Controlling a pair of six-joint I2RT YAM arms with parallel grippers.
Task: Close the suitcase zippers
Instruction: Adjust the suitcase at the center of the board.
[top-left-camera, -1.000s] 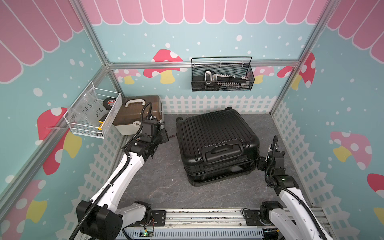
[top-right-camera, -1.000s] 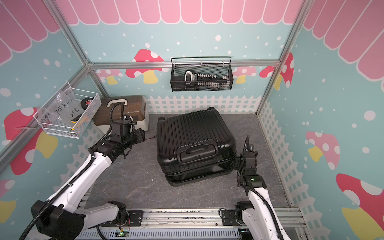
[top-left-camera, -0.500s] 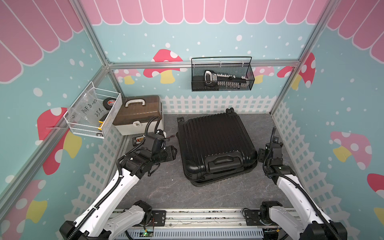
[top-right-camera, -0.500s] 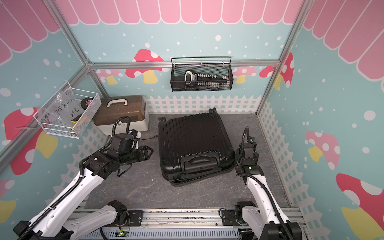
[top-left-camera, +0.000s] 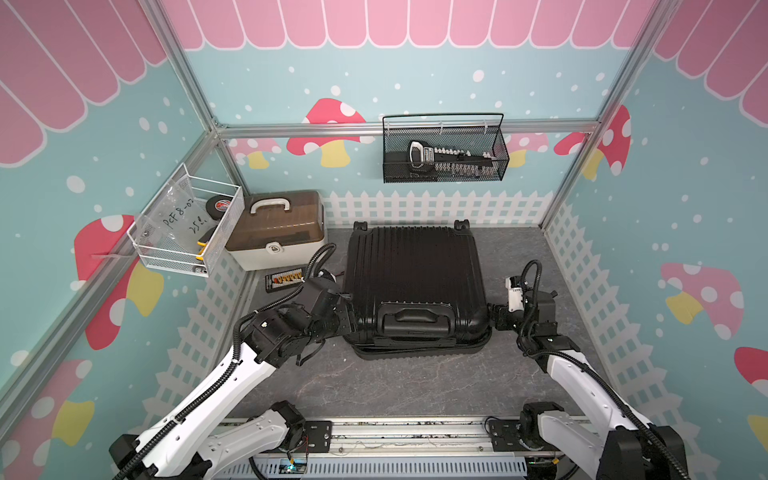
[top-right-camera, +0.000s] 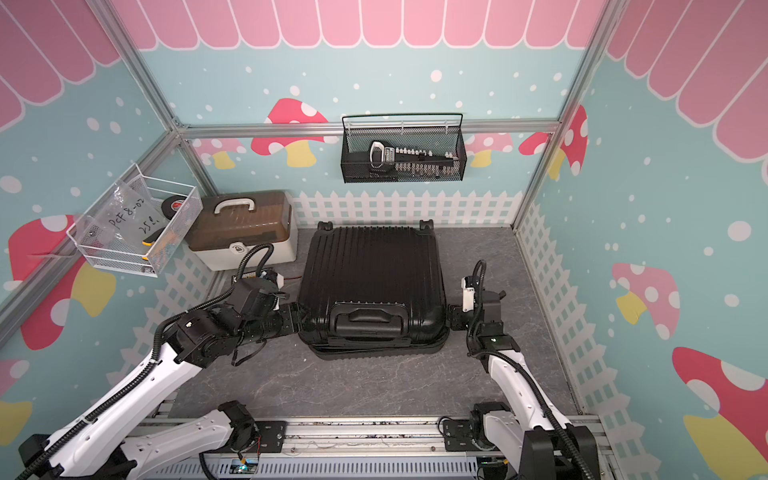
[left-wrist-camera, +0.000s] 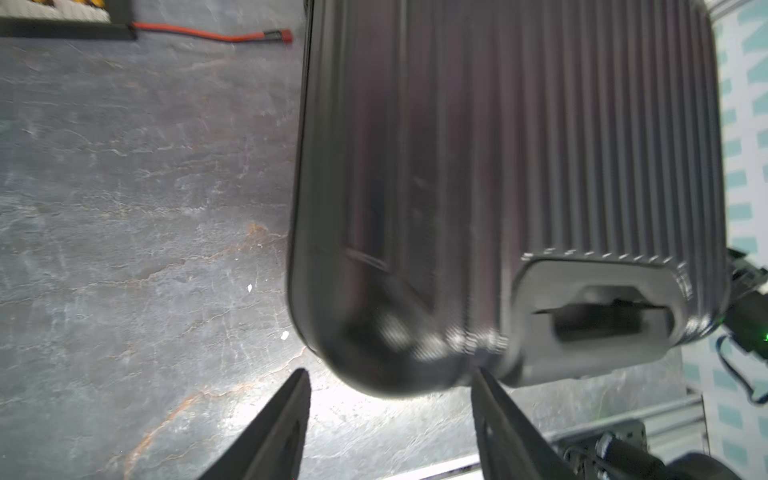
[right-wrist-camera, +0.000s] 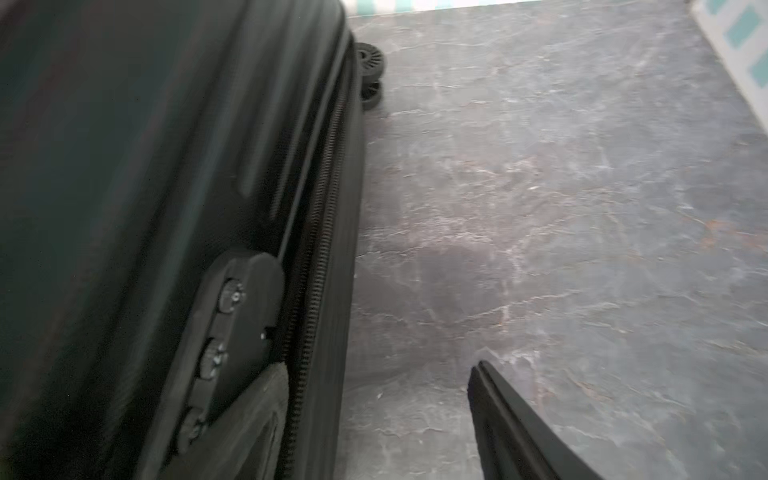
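Observation:
The black ribbed suitcase (top-left-camera: 415, 270) (top-right-camera: 370, 270) lies flat on the grey floor, lid down, handle toward the near edge. Its upper shell sits slightly offset over the lower one at the front. My left gripper (top-left-camera: 347, 320) (top-right-camera: 299, 320) is at its near-left corner, open; in the left wrist view the corner (left-wrist-camera: 374, 357) sits just ahead of the gripper (left-wrist-camera: 388, 374). My right gripper (top-left-camera: 492, 318) (right-wrist-camera: 378, 368) is open at the near-right side, one finger (right-wrist-camera: 266, 399) against the shell by the combination lock (right-wrist-camera: 232, 332). The zippers' track (right-wrist-camera: 316, 249) runs along the seam; no pull shows.
A white box with a brown lid (top-left-camera: 278, 232) stands at the back left, and a small black strip (top-left-camera: 284, 280) and a red wire (left-wrist-camera: 216, 37) lie on the floor near it. Wire baskets hang on the left wall (top-left-camera: 187, 228) and back wall (top-left-camera: 444, 153). Picket-fence walls enclose the floor.
The suitcase's upper shell has come down from raised to flat. My left gripper has moved from the back-left side to the near-left corner and opened wider. The right gripper stays by the near-right side.

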